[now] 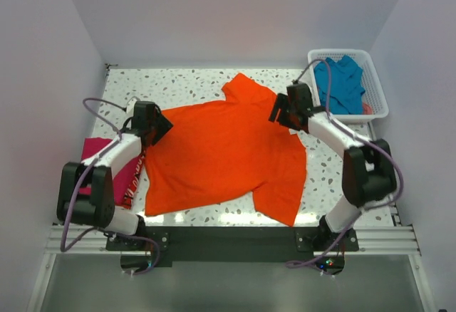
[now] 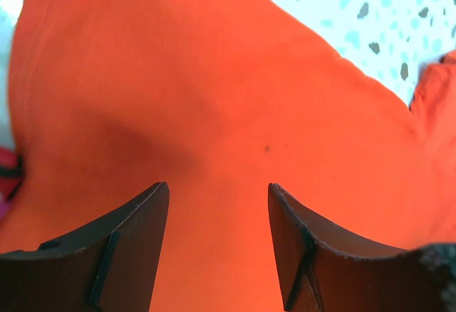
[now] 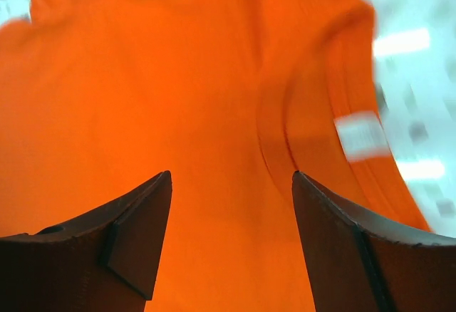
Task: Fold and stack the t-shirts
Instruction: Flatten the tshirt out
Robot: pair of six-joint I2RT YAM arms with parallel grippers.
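Cloth of one colour fills both wrist views: the orange t-shirt (image 1: 228, 152) lies spread flat on the speckled table (image 1: 185, 84), under and between the two grippers. The left gripper (image 2: 217, 194) is over the shirt's left edge, fingers spread with nothing between them — only orange fabric below. Whether its tips touch the cloth I cannot tell. The right gripper (image 3: 231, 180) is parted a little wider over the opposite edge, also gripping nothing. Just past its right finger runs the curved collar seam, with a blurred white label (image 3: 363, 135) sewn on it.

To the left of the left gripper, partly under that arm, lies the magenta-pink t-shirt (image 1: 94, 148), beside the orange shirt's edge. Off to the right gripper's outer side, a little farther back, stands the white lattice basket (image 1: 379, 87) — the teal-blue t-shirt (image 1: 340, 84) is bunched inside it.
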